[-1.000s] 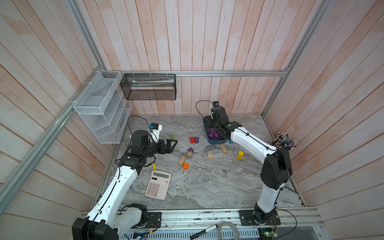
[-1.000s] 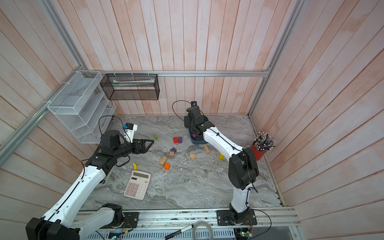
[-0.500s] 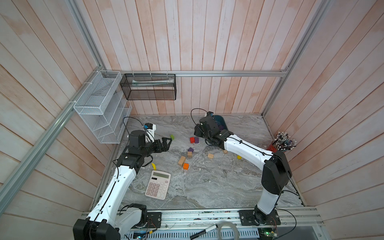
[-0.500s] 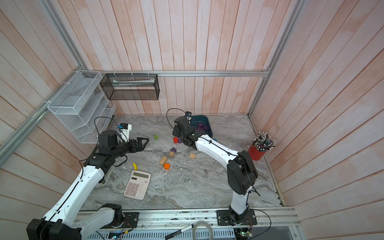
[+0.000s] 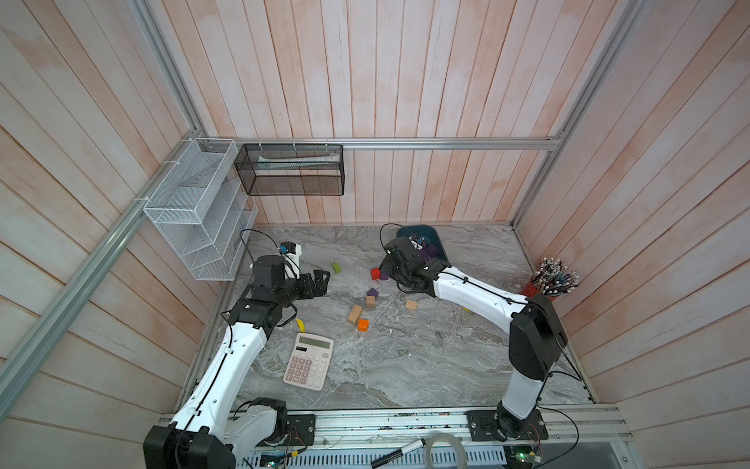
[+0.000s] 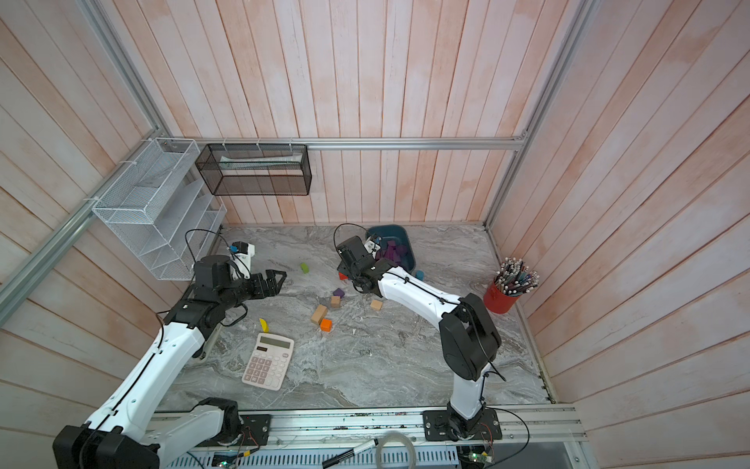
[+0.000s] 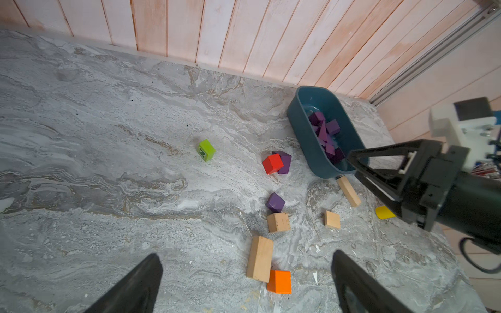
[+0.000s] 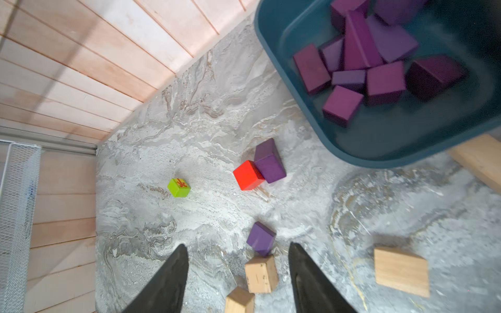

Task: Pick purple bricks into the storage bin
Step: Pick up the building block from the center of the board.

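The teal storage bin (image 5: 436, 240) (image 7: 297, 119) (image 8: 273, 46) stands at the back of the table with several purple bricks (image 7: 325, 130) (image 8: 385, 81) inside. Two purple bricks lie loose on the table. One (image 5: 384, 276) (image 7: 285, 164) (image 8: 269, 162) leans against a red cube. The other (image 5: 372, 291) (image 7: 275, 202) (image 8: 260, 238) lies nearer, beside a tan cube. My right gripper (image 8: 238, 245) (image 7: 353, 165) hovers open over that nearer brick, which sits just ahead of its fingertips. My left gripper (image 5: 322, 281) (image 7: 245, 254) hangs wide open at the left, holding nothing.
A red cube (image 5: 375, 273), a green block (image 5: 336, 266), tan blocks (image 5: 354, 314), an orange cube (image 5: 363, 325) and a yellow piece (image 5: 300, 323) are scattered mid-table. A calculator (image 5: 308, 360) lies in front. A pen cup (image 5: 548, 280) stands right; wire racks (image 5: 195, 219) hang left.
My right arm has swung from above the bin out to the loose blocks and its jaws have narrowed a little. The left gripper has drawn back slightly.
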Controlling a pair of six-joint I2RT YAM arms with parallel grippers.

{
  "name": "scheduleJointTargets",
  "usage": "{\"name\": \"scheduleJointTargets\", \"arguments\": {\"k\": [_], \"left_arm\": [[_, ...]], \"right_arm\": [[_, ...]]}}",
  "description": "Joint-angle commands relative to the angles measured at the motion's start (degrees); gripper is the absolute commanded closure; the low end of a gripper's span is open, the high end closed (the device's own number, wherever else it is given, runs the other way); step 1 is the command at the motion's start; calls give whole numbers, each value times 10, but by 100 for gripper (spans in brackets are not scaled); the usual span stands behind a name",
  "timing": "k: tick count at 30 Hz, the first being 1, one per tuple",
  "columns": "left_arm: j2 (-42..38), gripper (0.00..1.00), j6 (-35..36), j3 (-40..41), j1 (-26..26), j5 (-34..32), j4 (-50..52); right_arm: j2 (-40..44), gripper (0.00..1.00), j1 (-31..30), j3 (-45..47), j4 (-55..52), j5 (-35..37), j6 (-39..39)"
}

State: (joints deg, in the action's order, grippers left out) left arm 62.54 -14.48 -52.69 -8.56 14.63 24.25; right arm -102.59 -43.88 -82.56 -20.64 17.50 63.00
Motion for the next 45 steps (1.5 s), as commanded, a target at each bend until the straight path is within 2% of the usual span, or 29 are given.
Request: {"name": "scheduleJointTargets", "arguments": {"k": [1, 4, 10, 14, 18, 22, 29, 36, 45], "left_arm": [[23, 3, 19, -20, -23, -34, 14], [55, 3, 43, -46, -69, -74, 35], [169, 4, 97, -144, -111, -82, 116], [269, 5, 145, -222, -140, -96, 165], [367, 7, 171, -300, -166, -129, 207], [454, 12, 174, -382, -173, -159, 241], [545, 13, 201, -466, -194, -167, 276], [594, 15, 230, -508, -212, -145, 287], [648, 20, 238, -564, -220, -142, 313]], "right_arm": [[50, 39, 5, 26, -28, 22, 23], [89, 39, 24, 66, -28, 2, -5], [190, 38, 62, 172, 20, -52, -121], [278, 38, 75, 260, 57, -48, -186], [327, 37, 84, 306, 57, -34, -228], [340, 37, 85, 337, 68, -45, -259], [337, 38, 73, 363, 95, -87, -286], [336, 38, 61, 363, 111, -76, -313], [334, 38, 57, 364, 110, -70, -307]]}}
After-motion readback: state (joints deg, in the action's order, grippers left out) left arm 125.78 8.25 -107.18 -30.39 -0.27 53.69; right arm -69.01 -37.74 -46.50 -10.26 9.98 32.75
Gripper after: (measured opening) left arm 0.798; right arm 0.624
